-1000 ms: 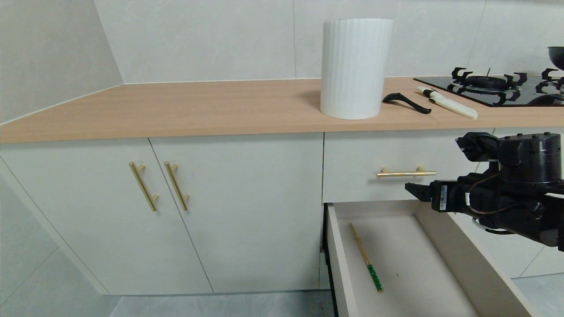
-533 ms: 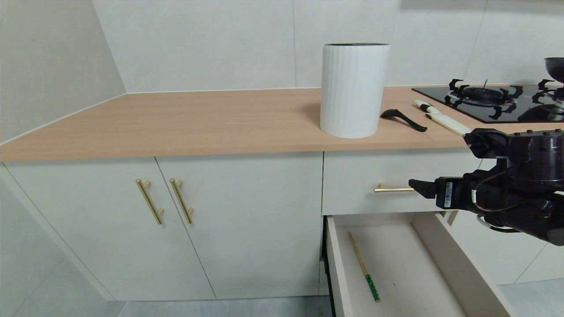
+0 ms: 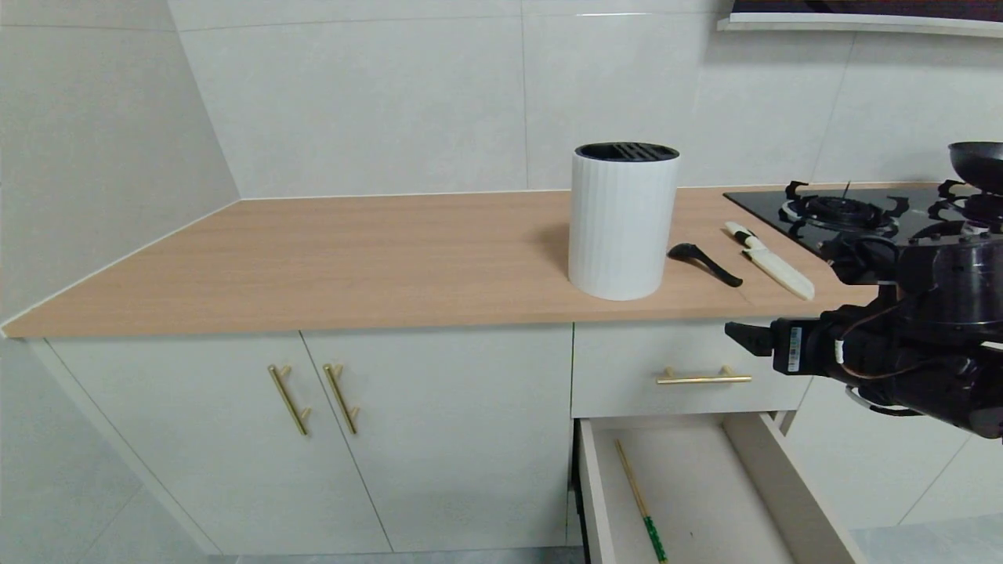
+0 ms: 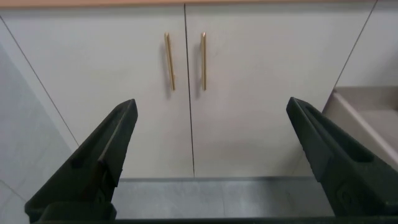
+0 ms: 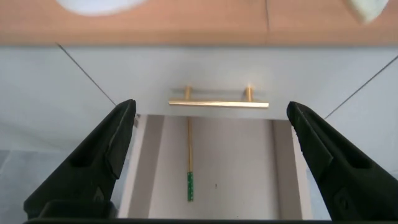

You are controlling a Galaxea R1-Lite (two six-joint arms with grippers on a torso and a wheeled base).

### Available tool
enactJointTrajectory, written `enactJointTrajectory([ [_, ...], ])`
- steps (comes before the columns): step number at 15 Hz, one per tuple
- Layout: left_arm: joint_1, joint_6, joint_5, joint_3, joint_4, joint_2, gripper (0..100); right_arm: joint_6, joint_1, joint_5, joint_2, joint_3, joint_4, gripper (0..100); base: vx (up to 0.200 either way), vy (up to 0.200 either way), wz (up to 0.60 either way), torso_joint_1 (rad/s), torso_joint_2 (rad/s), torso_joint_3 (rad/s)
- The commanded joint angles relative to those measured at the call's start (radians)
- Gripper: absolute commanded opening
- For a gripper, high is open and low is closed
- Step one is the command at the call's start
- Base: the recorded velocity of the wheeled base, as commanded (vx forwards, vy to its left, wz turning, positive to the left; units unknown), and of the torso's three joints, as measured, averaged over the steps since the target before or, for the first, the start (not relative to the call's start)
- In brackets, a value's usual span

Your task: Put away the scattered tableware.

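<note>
Our right tool (image 3: 744, 338) hangs in front of the cabinet, just below the edge of the counter (image 3: 353, 258) and above the open drawer (image 3: 593, 486). In its wrist view its fingers (image 5: 118, 134) stand spread wide with nothing between them. Straight ahead of it, a brass drawer handle (image 3: 704, 378) runs across the shut upper drawer front. Below and ahead of the tool, a pair of chopsticks (image 3: 639, 501) with green ends lies lengthwise on the floor of the open drawer, close to the drawer wall farther from the tool.

Above the tool, on the counter, a black spoon (image 3: 703, 263) and a knife (image 3: 768, 260) with a pale blade lie side by side without touching. The knife is the nearer of the two, almost overhead. Beyond the spoon stands a tall white ribbed holder (image 3: 623, 221) with a dark slotted top, just beside the spoon's bowl. The counter's front edge sits between the tool and these pieces. Behind the knife is a black stove (image 3: 842, 213) with a dark pan (image 3: 975, 160) on a burner.

Our left tool (image 4: 211, 109) is also spread wide and holds nothing. It faces two shut cupboard doors (image 4: 186, 124) with upright brass door handles (image 4: 169, 61), and a corner of the open drawer shows off to one side of it.
</note>
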Motion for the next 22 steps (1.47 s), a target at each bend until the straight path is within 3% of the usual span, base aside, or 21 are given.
enactJointTrajectory([
  [1, -0.001, 0.000, 0.000, 0.000, 0.000, 0.000, 100, 0.000, 0.001, 0.000, 0.004, 0.001, -0.001, 100, 0.000, 0.000, 0.00, 0.212, -0.50, -0.286],
  [8, -0.001, 0.000, 0.000, 0.000, 0.000, 0.000, 100, -0.006, -0.039, 0.005, 0.089, -0.008, -0.017, 100, 0.000, 0.000, 0.00, 0.109, -0.25, -0.142],
  [11, 0.000, 0.000, 0.000, 0.000, 0.000, 0.000, 100, -0.060, -0.070, 0.012, 0.147, -0.033, -0.142, 100, 0.000, 0.000, 0.00, 0.000, 0.00, 0.000],
  [17, -0.001, 0.000, 0.000, 0.000, 0.000, 0.000, 100, -0.062, -0.171, 0.175, 0.251, -0.375, 0.185, 100, 0.000, 0.000, 0.00, 0.000, 0.00, 0.000],
  [22, 0.000, 0.000, 0.000, 0.000, 0.000, 0.000, 100, -0.123, -0.182, 0.187, 0.376, -0.513, 0.193, 100, 0.000, 0.000, 0.00, 0.000, 0.00, 0.000],
])
